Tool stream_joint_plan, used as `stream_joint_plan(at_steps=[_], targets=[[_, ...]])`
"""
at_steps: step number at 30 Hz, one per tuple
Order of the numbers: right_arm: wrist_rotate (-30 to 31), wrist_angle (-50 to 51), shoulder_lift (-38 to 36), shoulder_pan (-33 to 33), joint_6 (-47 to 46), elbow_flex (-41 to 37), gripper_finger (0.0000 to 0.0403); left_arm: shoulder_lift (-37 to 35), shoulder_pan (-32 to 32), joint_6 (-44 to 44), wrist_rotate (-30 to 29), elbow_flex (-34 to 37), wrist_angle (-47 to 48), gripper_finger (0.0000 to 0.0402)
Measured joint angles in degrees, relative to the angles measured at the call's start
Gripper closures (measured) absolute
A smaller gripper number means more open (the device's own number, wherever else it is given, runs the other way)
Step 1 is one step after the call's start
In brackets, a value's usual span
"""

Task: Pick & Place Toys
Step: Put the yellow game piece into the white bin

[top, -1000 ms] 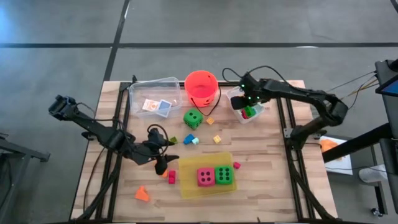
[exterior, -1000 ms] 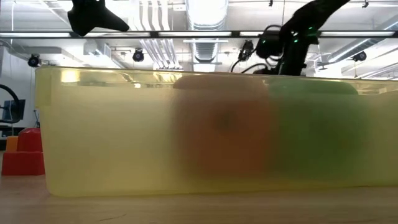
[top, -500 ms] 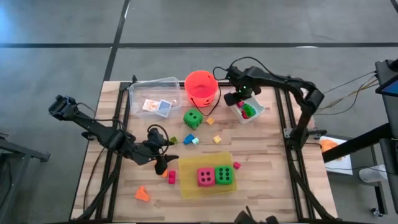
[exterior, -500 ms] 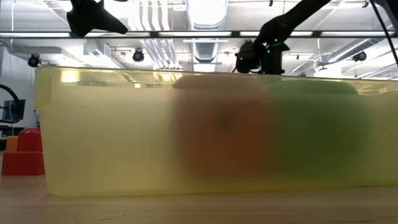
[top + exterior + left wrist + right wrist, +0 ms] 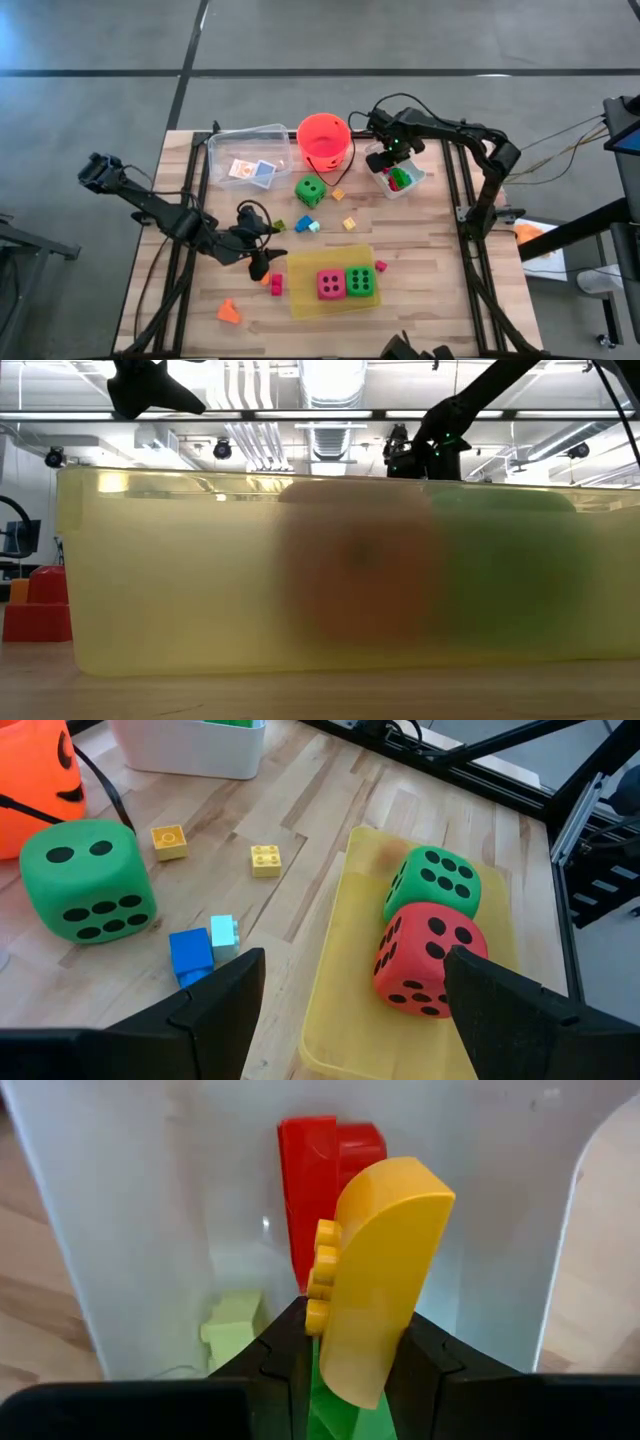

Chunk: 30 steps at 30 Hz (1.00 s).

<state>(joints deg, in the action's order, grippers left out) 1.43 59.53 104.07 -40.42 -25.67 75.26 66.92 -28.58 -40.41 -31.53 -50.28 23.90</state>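
My right gripper [image 5: 392, 156] points down over a small white box [image 5: 412, 186] of red and green bricks at the table's far right. It is shut on a yellow curved brick [image 5: 375, 1270]. My left gripper [image 5: 258, 264] hangs open just left of the flat yellow tray [image 5: 300, 300], touching nothing. On the tray rest a pink die [image 5: 331, 284] and a green die [image 5: 360, 281]. Another green die [image 5: 310, 190] stands on the wood near small yellow and blue bricks [image 5: 306, 224]. My right gripper pinches the yellow curved brick between its two fingers, by the brick's end nearest the wrist [image 5: 350, 1365]. The fingers come from above, pointing down. The brick's rounded end [image 5: 400, 1190] sticks out past the fingertips, over the box's inside with its red brick [image 5: 315, 1190].
An orange-red bucket [image 5: 324, 140] stands at the far middle, and a clear box [image 5: 250, 155] with two cards lies left of it. A red brick [image 5: 275, 284] and an orange shape [image 5: 230, 312] lie near the left gripper. Dark frame rails run along both table sides.
My right arm has folded in toward the table. Its gripper has tipped steeper, now pointing straight down, and has sunk a little over the white box, still shut on the yellow brick.
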Motion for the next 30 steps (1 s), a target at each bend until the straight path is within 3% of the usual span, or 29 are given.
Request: stream_joint_plan(at_steps=[30], targets=[[-0.6,-1.4,0.0,0.8,0.2,-3.3,0.0319,0.0,0.0,-0.1,0.0,0.0,0.0,0.0105]])
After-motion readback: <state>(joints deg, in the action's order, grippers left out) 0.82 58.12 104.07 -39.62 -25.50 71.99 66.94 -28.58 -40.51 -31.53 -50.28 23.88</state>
